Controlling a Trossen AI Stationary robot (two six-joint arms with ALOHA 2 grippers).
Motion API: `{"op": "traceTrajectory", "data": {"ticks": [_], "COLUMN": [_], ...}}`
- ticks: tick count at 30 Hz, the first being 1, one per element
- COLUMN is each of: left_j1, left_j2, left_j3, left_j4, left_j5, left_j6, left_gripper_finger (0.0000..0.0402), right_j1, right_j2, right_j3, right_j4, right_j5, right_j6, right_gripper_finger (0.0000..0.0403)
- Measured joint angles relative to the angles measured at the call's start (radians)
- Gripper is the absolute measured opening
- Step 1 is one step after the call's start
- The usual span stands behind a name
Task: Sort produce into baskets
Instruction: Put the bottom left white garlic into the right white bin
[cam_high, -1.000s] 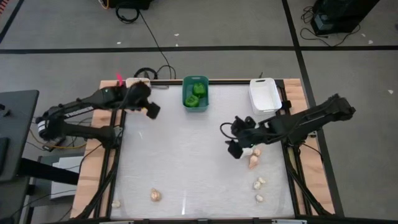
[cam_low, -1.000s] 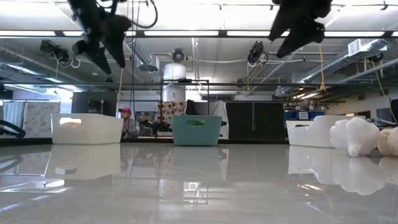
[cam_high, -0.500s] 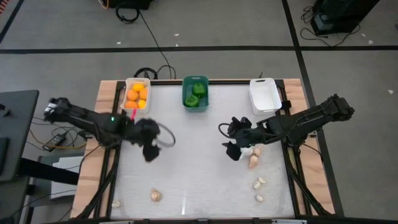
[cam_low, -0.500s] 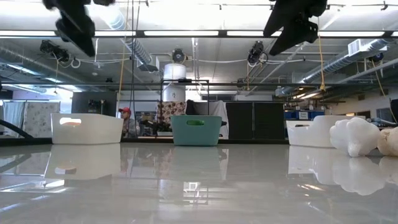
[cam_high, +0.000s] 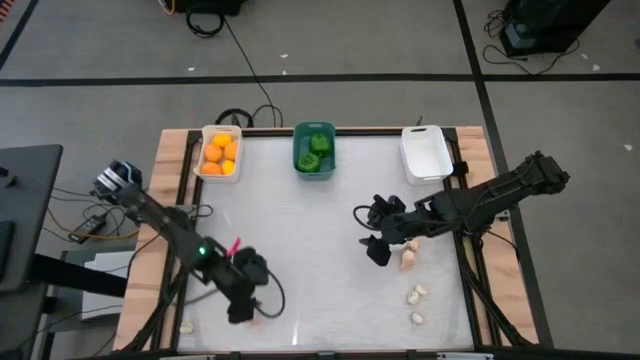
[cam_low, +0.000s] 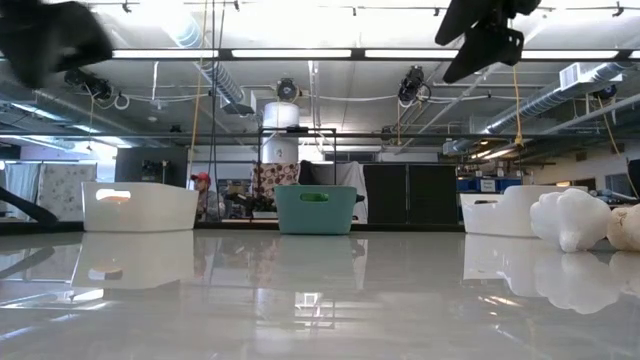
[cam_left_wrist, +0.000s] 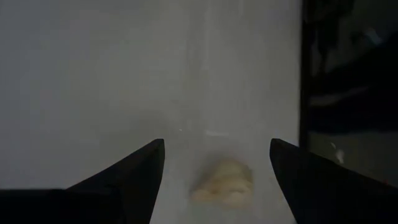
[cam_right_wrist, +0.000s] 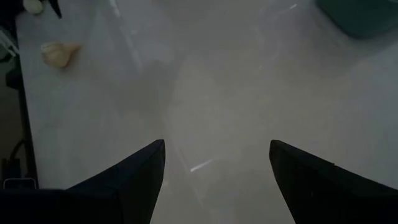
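Step in hand: approach to pick. Left gripper (cam_high: 240, 305) hovers, fingers spread and empty, over a garlic bulb (cam_left_wrist: 224, 180) near the table's front edge. Next, in my judgement: descend, close, carry to the empty white basket (cam_high: 425, 153). Right gripper (cam_high: 377, 250) waits with fingers apart near mid-table.

We saw a pale desk (cam_high: 300, 230) carrying three baskets (cam_high: 424, 152) along its far edge, and several garlic bulbs (cam_high: 417, 294) scattered near its right and near edges.
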Motion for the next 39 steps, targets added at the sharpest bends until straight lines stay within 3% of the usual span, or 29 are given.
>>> {"op": "traceTrajectory", "data": {"ticks": [6, 21, 32, 39], "left_j1": [-0.071, -0.118, -0.115, -0.070], "left_j2": [0.117, 0.285, 0.292, 0.265], "left_j3": [0.000, 0.000, 0.000, 0.032], "left_j4": [0.089, 0.071, -0.027, -0.171], "left_j5": [0.106, 0.088, 0.114, 0.114], "left_j6": [-0.060, -0.112, -0.129, -0.292], "left_gripper_finger": [0.0296, 0.0295, 0.0258, 0.0254], "right_j1": [0.022, 0.026, 0.015, 0.002], "right_j2": [0.000, 0.000, 0.000, 0.000], "right_j3": [0.000, 0.000, 0.000, 0.000], "right_j4": [-0.002, -0.001, 0.000, 0.034], "right_j5": [0.017, 0.051, 0.051, 0.054], "right_j6": [0.025, 0.029, 0.026, 0.024], "right_gripper_finger": [0.0299, 0.0299, 0.0299, 0.0299]}}
